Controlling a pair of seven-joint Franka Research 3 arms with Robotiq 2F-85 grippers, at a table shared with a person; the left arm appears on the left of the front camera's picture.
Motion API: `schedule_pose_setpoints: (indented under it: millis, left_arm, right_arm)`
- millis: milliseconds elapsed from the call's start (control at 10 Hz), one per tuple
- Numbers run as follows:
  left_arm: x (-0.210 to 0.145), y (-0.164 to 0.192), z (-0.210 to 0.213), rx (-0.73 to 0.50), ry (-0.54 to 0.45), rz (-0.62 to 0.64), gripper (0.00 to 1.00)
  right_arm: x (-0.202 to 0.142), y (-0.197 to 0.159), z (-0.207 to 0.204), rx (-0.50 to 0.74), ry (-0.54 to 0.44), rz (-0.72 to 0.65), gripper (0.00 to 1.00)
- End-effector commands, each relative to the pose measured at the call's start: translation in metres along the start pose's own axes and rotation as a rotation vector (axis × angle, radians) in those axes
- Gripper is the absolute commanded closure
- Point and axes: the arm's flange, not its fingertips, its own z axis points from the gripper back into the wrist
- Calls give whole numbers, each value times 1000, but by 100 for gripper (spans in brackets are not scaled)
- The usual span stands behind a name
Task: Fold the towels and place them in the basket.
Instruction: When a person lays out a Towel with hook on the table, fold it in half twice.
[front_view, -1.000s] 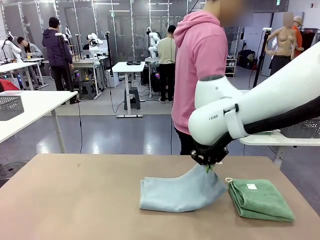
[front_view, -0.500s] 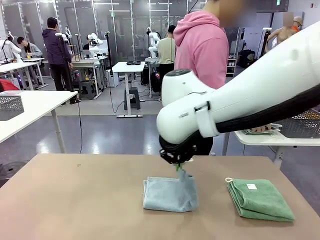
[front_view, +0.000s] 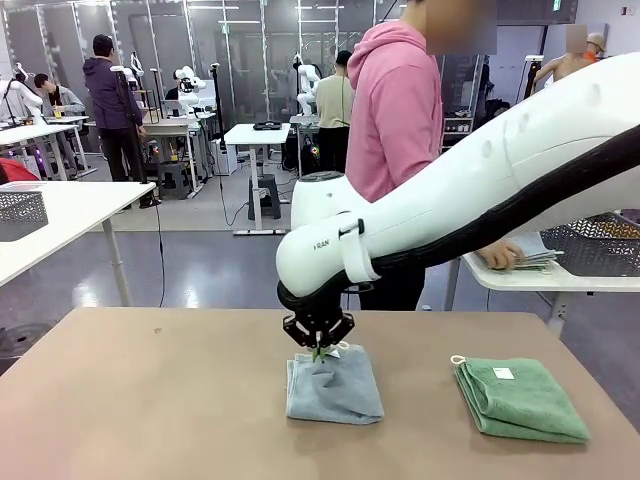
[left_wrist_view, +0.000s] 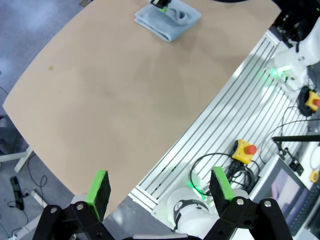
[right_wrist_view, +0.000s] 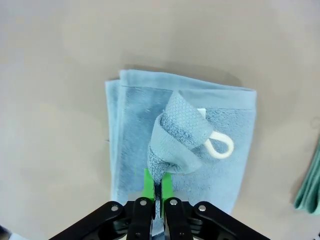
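Observation:
The pale blue-grey towel (front_view: 335, 385) lies folded over near the table's middle. My right gripper (front_view: 319, 350) is shut on its corner, which it holds just above the folded layers. The right wrist view shows the pinched corner of the blue-grey towel (right_wrist_view: 190, 135) curling up into the right gripper (right_wrist_view: 157, 187), a white loop (right_wrist_view: 221, 145) beside it. The mint green towel (front_view: 520, 396) lies folded at the right with its white label up. High over the table's near edge, my left gripper (left_wrist_view: 160, 187) stands open, with the blue-grey towel (left_wrist_view: 167, 20) far below it. A grey basket is on the white table at the left.
A person in a pink hoodie (front_view: 400, 120) stands at the far side, one hand (front_view: 497, 256) on a side table at the right. A mesh tray (front_view: 595, 240) rests on that side table. The brown table (front_view: 150, 400) has free room on its left half.
My right gripper has carried the blue-grey towel's corner leftward across the towel and lowered it, folding the towel over to about half its width. The green towel has not moved.

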Motion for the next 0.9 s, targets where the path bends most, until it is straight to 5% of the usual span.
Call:
schedule_pose_setpoints:
  millis: [0,100,200,300,400,500,600,700,800]
  left_arm:
    - [0,-1,-1,2,1,-4,0]
    - [0,-1,-1,2,1,-4,0]
    - [0,-1,-1,2,1,-4,0]
    - [0,-1,-1,2,1,-4,0]
    - [0,-1,-1,2,1,-4,0]
    - [0,-1,-1,2,1,-4,0]
    - [0,-1,-1,2,1,-4,0]
    - [0,-1,-1,2,1,-4,0]
    - [0,-1,-1,2,1,-4,0]
  right_arm:
    - [9,15,-3,34,0,-50,100]
    - [13,19,-5,30,-15,-69,67]
    - [15,21,-5,28,-25,-81,62]
    - [16,22,-6,30,-24,-86,36]
    - [16,22,-7,36,-20,-85,31]
    - [15,22,-8,50,-22,-80,4]
    - [15,19,-9,68,-25,-82,0]
    - [13,16,-9,72,-27,-83,28]
    - [11,11,-7,83,-34,-83,0]
